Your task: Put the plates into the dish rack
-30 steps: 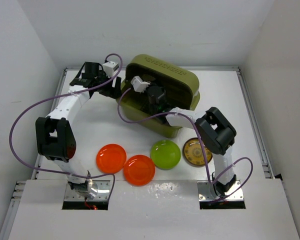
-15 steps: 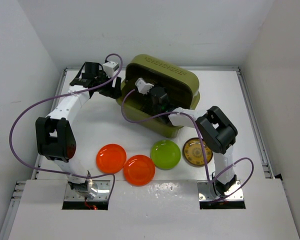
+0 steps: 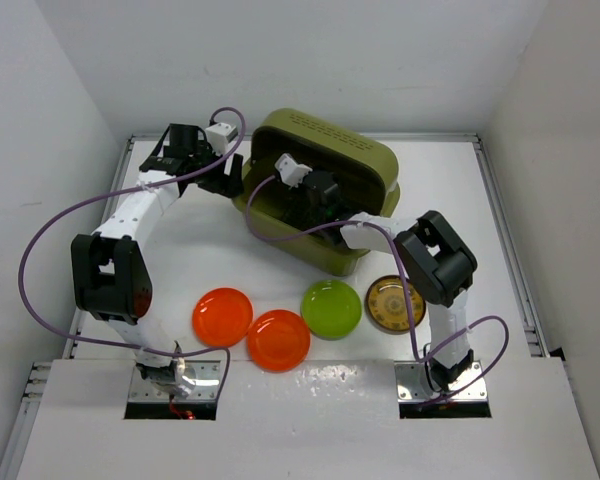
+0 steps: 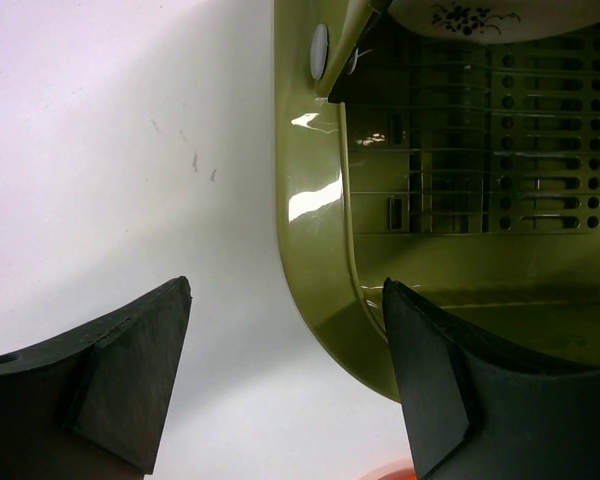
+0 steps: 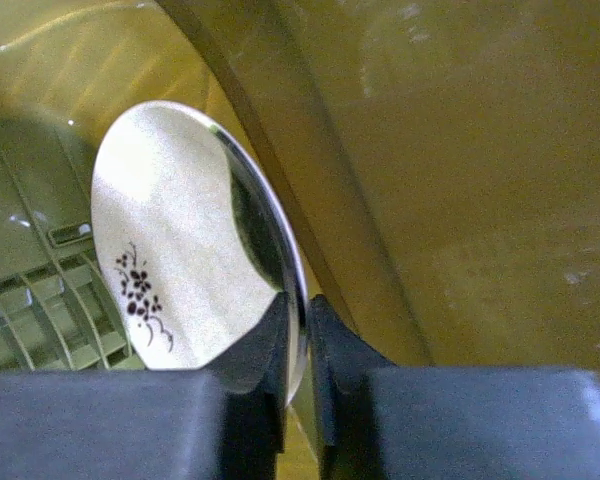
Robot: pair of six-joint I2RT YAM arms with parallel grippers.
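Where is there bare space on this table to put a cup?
Bare table right of the dish rack, and between the rack and the orange-red plates. Crowded along the near edge, where four plates lie in a row.

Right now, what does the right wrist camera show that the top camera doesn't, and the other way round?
Only the right wrist view: a white flowered plate, its rim between the right gripper's fingers. Only the top view: two orange plates, a green plate and a brown plate lying on the table, plus the open left gripper. Both: the olive dish rack.
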